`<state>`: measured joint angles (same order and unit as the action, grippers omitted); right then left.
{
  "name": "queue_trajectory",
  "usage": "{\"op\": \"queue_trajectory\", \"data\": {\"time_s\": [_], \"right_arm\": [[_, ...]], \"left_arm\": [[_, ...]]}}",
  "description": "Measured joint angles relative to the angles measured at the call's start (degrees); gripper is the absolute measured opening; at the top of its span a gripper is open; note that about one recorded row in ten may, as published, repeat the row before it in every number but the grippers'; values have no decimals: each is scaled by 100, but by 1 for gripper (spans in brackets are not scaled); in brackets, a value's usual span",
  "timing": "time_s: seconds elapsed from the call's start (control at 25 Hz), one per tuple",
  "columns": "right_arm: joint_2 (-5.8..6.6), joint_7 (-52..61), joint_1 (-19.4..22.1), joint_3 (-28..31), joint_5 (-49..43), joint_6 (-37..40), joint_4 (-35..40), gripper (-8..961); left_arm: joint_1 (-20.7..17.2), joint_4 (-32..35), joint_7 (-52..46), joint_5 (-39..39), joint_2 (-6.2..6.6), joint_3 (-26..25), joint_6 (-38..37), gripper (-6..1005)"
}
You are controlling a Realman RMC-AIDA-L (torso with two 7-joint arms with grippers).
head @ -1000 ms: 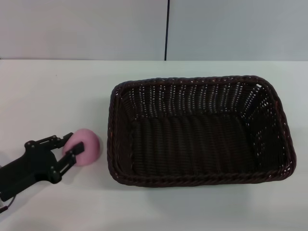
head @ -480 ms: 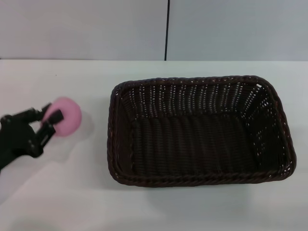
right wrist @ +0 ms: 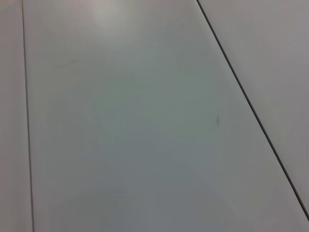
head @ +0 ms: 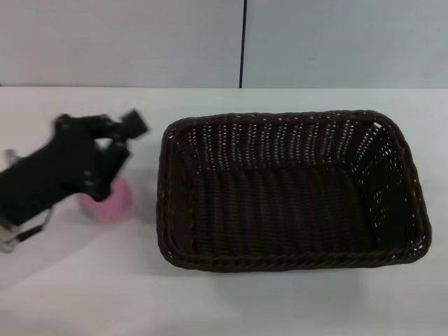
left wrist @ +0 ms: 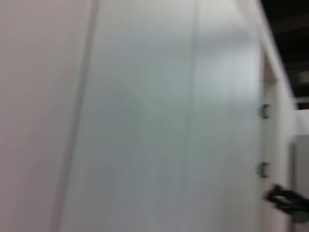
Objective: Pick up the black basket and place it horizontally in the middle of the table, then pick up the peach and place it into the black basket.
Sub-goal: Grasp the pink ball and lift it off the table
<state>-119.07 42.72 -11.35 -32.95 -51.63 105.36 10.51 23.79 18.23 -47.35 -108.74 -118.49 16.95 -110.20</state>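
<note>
The black basket [head: 287, 117] lies lengthwise on the white table [head: 77, 294], in the middle and to the right, and nothing is inside it. The pink peach [head: 112, 201] is left of the basket, partly hidden behind my left arm. My left gripper [head: 120, 138] is blurred, up above the peach and close to the basket's left rim. Its fingers are nearly closed with nothing between them. The right gripper is out of view. Both wrist views show mostly pale wall panels.
A grey wall with a dark vertical seam [head: 243, 42] runs behind the table. White tabletop shows in front of the basket and at the far left.
My left gripper had closed on the peach and moved it to the left. Now it has swung up and right towards the basket without the peach, which sits lower, under the arm.
</note>
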Motion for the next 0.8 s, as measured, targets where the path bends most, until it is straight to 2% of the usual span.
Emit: {"op": "queue_trajectory", "data": {"time_s": [0.12, 0.16, 0.2, 0.28, 0.48, 0.6, 0.64, 0.68, 0.72, 0.8], "right_arm": [[-2, -1, -52, -12, 6, 9, -48, 723], [-2, -1, -74, -14, 6, 10, -73, 723], [-3, -1, -100, -12, 6, 11, -110, 723], [-2, -1, -131, -2, 6, 12, -143, 723], [7, -1, -142, -10, -20, -7, -144, 722], [17, 0, -114, 3, -10, -35, -129, 722], [20, -1, -111, 4, -4, -43, -126, 722], [26, -5, -107, 5, 0, -67, -125, 722], [26, -5, -107, 5, 0, -67, -125, 722], [30, -44, -108, 6, 1, -106, -121, 723]], "left_arm": [[171, -196, 12, -6, -13, 297, 27, 63], [414, -617, 170, -8, -24, 638, 197, 32], [429, -638, 180, -6, -24, 652, 206, 1], [553, -970, 367, -18, -26, 729, 321, 28], [558, -1214, 695, -10, -25, 698, 419, 118], [365, -1190, 722, 28, 4, 429, 457, 227], [278, -1165, 714, 38, 15, 235, 482, 264], [116, -1114, 708, 49, 24, -199, 556, 300], [116, -1114, 708, 49, 24, -199, 556, 326], [-63, -1046, 712, 55, 29, -788, 696, 378]]}}
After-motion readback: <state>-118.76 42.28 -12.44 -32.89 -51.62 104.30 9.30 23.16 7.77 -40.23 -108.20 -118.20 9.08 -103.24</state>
